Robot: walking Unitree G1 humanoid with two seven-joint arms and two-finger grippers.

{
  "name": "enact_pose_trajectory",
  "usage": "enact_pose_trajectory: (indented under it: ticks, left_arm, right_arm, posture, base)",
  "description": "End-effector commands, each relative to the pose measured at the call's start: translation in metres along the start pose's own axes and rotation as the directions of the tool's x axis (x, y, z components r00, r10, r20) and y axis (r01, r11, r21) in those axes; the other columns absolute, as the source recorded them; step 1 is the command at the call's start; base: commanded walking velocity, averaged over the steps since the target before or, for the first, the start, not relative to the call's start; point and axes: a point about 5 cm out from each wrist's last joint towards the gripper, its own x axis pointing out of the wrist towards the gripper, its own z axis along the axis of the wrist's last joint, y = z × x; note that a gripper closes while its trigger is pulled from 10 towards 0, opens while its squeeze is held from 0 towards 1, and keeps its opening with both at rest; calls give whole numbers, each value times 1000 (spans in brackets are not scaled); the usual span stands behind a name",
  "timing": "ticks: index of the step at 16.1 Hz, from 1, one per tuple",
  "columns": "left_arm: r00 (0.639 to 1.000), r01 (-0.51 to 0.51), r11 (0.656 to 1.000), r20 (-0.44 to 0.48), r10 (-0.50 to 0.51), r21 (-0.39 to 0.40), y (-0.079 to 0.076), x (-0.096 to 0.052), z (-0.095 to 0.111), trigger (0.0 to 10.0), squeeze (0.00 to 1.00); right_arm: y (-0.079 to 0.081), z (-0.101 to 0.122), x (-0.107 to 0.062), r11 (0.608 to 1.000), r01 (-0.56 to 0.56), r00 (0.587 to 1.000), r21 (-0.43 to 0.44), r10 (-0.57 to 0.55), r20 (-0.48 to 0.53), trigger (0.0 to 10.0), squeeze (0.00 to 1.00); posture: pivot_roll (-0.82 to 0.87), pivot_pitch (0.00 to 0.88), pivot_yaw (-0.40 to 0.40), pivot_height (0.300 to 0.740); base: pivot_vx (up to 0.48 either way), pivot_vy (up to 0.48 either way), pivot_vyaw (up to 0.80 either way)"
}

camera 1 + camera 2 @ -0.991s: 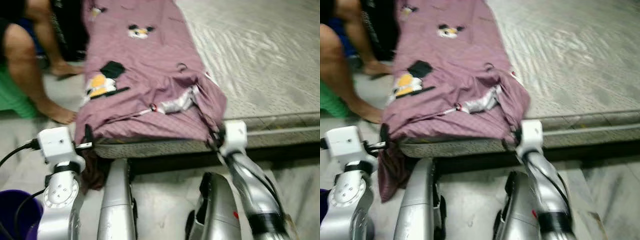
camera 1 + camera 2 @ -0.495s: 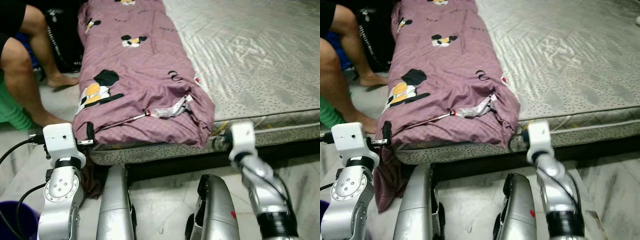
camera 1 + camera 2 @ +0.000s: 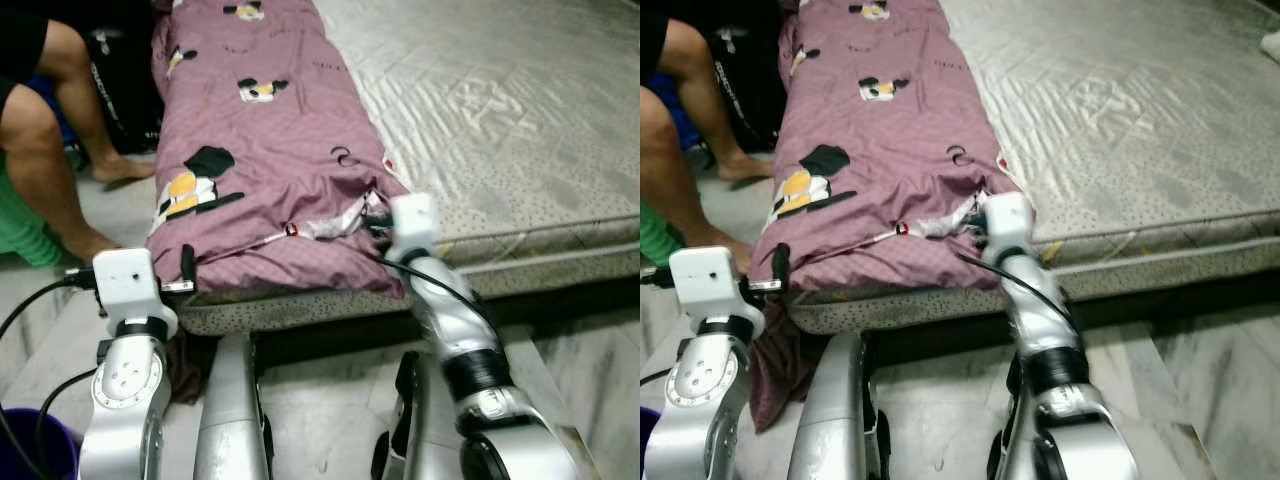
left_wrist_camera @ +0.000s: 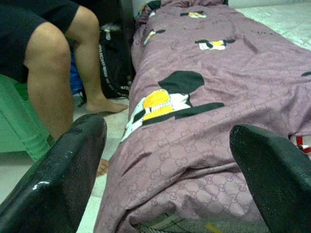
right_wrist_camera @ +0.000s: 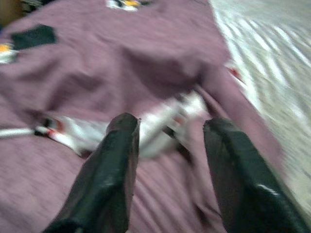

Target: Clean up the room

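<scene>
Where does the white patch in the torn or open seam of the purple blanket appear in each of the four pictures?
Left eye view: white patch at the blanket's near end, just left of the right gripper.
Right eye view: same place, beside the gripper.
Left wrist view: only its red-and-white edge, far right.
Right wrist view: centre, between the open fingers.
Shared landmark: the yellow-and-black cartoon print.

Purple blanket (image 3: 270, 150): mauve fabric with a faint repeating pattern and cartoon mouse prints in black, yellow and white. Folded into a long strip, running from the top of the frame down to centre-left, lying along the left edge of the mattress (image 3: 520, 130). Near end is rumpled and overhangs the mattress edge; one corner droops toward the floor at lower left. A white inner lining (image 3: 335, 222) with a small red mark shows through an opening at the near end.
</scene>
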Motion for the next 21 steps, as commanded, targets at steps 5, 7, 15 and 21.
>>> enact_pose_trajectory:
  ticks: [5, 7, 15, 21]
  left_arm:
    - [999, -45, 999, 8, 45, 17, 7, -16, 7, 10000, 0]
    - [998, -63, 998, -13, 63, 25, 11, -26, 4, 10000, 0]
    - [994, -66, 997, -80, 68, 32, 13, -56, 2, 10000, 0]
    - [994, -56, 998, -97, 58, 29, 12, -57, 5, 10000, 0]
  right_arm:
    - [12, 2, 22, 995, 50, 998, -81, -53, -42, 10000, 0]
    - [2, 2, 25, 987, 105, 992, -123, -112, -52, 10000, 0]
    - [-44, -14, 17, 948, 283, 945, -146, -302, -125, 0, 0]
    - [-44, -16, 15, 947, 295, 946, -126, -308, -97, 0, 0]
  posture:
    - [236, 114, -12, 525]
    - [249, 140, -12, 525]
    - [267, 218, 4, 525]
    - [250, 249, 23, 525]
  base:
    - [0, 0, 0]
    - [0, 0, 0]
    - [0, 0, 0]
    - [0, 0, 0]
